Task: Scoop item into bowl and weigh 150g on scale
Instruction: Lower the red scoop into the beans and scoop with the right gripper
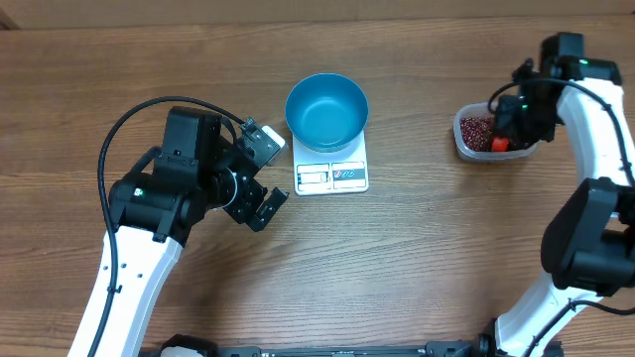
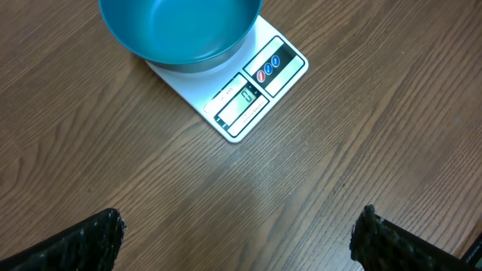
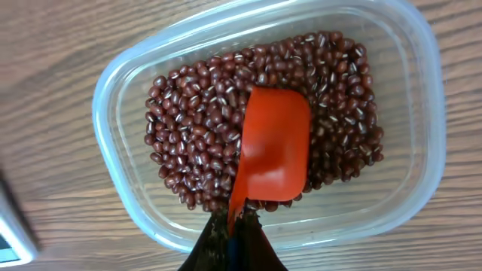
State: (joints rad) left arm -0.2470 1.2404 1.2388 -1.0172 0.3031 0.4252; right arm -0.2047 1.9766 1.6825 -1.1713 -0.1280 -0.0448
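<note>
While the bowl (image 1: 326, 111) shows a bare blue inside with no beans in it, the task is at its very start: nothing transferred, nothing weighed. The bowl already sits on the scale (image 1: 331, 176), covering the far part of the platform, with the display and button strip left clear on the near edge. The display digits are too small to read for sure in the left wrist view.

All the beans (image 3: 196, 120) are in the clear plastic tub (image 3: 113, 113), well apart from the scale on the robot's right side of the table (image 1: 417, 258). First scoop not lifted out yet; every load, the pour and the check to target are left.

The right gripper (image 3: 232, 229) is closed tight on the handle of the red scoop (image 3: 275, 150), arm reaching over the tub, scoop head lying on the bean pile near the tub's middle. No beans visible on the scoop's upper face; whether it faces cup-up or cup-down I cannot tell.

The left gripper (image 2: 237, 237) has its jaws spread fully wide and holds nothing. It hovers above bare table just beside the scale's display edge, wrist camera looking at scale and bowl, touching neither.
</note>
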